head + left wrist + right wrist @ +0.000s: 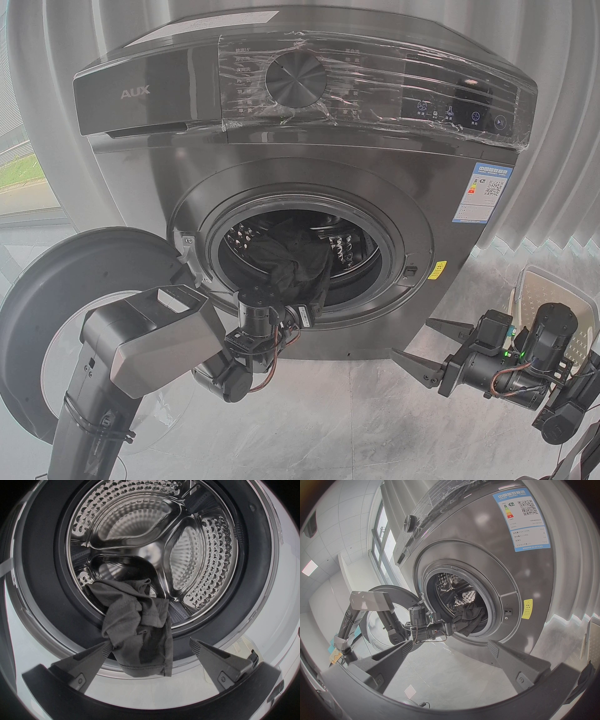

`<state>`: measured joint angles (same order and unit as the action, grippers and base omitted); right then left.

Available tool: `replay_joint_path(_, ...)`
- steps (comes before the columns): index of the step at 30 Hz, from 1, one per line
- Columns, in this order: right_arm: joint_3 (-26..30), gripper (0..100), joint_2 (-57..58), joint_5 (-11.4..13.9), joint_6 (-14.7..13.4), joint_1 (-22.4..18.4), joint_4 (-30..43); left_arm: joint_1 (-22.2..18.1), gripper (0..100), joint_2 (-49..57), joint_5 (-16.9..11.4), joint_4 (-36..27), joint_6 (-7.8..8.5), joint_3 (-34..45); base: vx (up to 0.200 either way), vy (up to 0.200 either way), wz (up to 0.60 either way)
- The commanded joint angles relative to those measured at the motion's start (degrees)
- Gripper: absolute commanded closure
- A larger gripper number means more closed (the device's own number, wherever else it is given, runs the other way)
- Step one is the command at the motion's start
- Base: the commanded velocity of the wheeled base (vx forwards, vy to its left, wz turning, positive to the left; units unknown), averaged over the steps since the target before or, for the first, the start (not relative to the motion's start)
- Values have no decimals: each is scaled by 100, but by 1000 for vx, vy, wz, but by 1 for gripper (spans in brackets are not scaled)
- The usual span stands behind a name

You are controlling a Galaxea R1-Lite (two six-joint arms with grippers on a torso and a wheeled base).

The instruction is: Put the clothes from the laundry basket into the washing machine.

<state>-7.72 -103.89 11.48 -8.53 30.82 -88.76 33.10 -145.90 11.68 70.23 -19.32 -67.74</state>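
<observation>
Cloth comes first: the crumpled dark grey fabric garment (pixel 137 630) lies across the lower edge of the round opening of the grey front-loading washing machine (pixel 350 169). Its upper folds are inside the perforated steel drum (pixel 150 536), and its hem hangs out over the dark rubber door seal (pixel 40 573) toward the floor. I judge it only half loaded; lying like that, it could slide out or get pinched by the door.

My left gripper (pixel 149 642) sits right at that lower edge with its jaws spread wide, one finger on each side of the hanging hem, gripping nothing. One fingertip looks to be just touching the side of the cloth, though I cannot be sure. That spread tells me the garment's weight rests on the edge of the opening, not in my grip. The next move, I think, calls for a push or a fresh grip to get the hem past the seal.

The machine's round door (pixel 56 294) stands swung fully open on the robot's left, which keeps it out of the arm's way.

My right gripper (pixel 410 337) hangs low, off the machine's right front corner, jaws apart and holding nothing. It is near the pale perforated plastic laundry basket (pixel 534 290), which I take as a ready position for the next garment. I cannot see what the basket holds.
</observation>
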Motion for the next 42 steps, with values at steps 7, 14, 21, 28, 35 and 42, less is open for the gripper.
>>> replay_joint_path(7,7,0,0,3,1,73,-1,48,0,-422,-52,8,-1,-301,0,0,0)
replay_joint_path(14,7,0,-9,-6,-8,126,-1,48,0,-624,-60,-44,16,-688,0,0,0)
replay_joint_path(21,-2,0,0,-6,-8,214,-1,39,0,-826,-104,-106,16,-942,0,0,0)
replay_joint_path(28,-28,0,18,3,-8,232,-1,30,100,-958,-104,-176,16,-1171,0,0,0)
replay_joint_path(35,-46,0,35,12,-8,249,-1,13,100,-932,-96,-150,7,-1215,0,0,0)
replay_joint_path(42,-46,0,53,12,1,284,-1,-14,100,-694,-25,-124,-1,-1602,0,0,0)
